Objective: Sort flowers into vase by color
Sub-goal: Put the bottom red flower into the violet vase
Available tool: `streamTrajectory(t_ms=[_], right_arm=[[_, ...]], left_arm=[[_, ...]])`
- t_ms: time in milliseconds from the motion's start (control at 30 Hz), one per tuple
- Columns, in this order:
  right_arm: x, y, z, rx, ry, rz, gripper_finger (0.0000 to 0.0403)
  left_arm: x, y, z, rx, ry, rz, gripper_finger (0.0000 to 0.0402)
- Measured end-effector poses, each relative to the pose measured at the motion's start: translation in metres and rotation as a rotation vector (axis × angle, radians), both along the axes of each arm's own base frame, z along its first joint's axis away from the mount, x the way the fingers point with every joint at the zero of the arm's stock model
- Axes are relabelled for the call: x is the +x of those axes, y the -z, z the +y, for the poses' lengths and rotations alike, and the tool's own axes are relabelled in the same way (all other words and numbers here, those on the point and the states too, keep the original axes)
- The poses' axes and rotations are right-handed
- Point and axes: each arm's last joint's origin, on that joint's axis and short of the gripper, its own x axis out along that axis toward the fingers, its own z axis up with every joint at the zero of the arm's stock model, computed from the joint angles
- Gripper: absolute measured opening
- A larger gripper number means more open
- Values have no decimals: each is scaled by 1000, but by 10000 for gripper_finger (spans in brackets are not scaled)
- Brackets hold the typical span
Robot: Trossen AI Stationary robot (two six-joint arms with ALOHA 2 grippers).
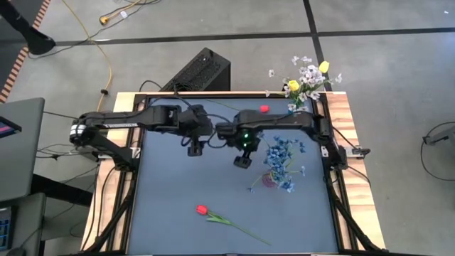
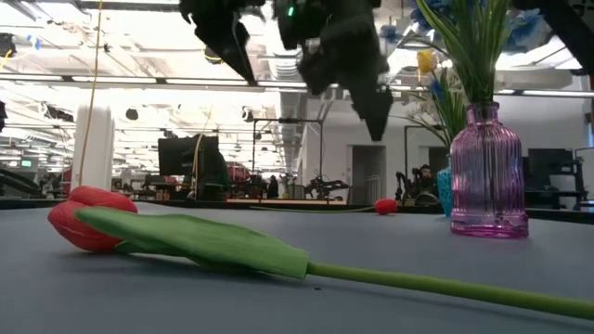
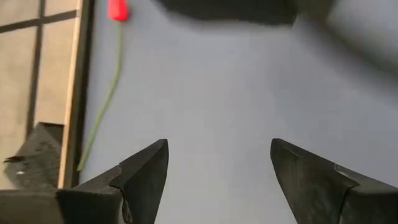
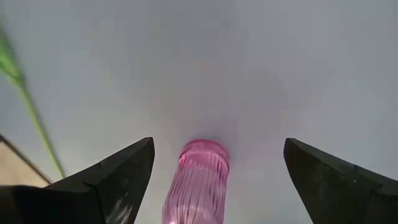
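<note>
Flowers are spread over the grey tabletop [image 1: 170, 213], read here as a clock face in the high view. At about 6 o'clock a red tulip [image 1: 202, 210] lies flat, its green stem trailing toward 5 o'clock; the low view shows it closest to the camera, bud to one side and a long leaf along the stem. Near the centre, slightly toward 10 o'clock, the left gripper [image 1: 195, 151] hangs above bare tabletop with its fingers apart and nothing between them. At 12 o'clock a second red tulip [image 1: 264, 109] lies close to the far edge. Just toward 2 o'clock of centre the right gripper [image 1: 242, 161] hangs with its fingers spread wide and empty. At about 3 o'clock blue flowers [image 1: 282, 158] stand in a ribbed pink glass vase [image 2: 488, 176], upright. At 1 o'clock, at the far corner, white sprays and yellow buds [image 1: 307, 80] stand together.
</note>
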Motion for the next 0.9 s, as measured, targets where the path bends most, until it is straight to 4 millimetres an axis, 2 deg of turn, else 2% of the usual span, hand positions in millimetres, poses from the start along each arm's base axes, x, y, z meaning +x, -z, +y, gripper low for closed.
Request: streamTrajectory(t_ms=[133, 267, 500, 600, 700, 900], right_arm=[[-7, -35, -4, -30, 6, -115, 385], [-24, -78, -10, -91, 20, -269, 385], [-58, -164, -8, -151, 41, -773, 385], [-80, -197, 2, -149, 39, -946, 385], [-109, -223, 16, -118, 44, -1046, 385], [-163, -255, 60, -90, -15, -1175, 385]], left_arm=[[-19, -21, 6, 2, -31, -61, 271], [-33, -33, 12, -28, -74, -118, 271], [-39, -40, 18, -47, -99, -167, 271], [-36, -38, 19, -88, -89, -171, 271], [-33, -34, 17, -145, -81, -172, 271], [-26, -27, 15, -180, -92, -169, 271]])
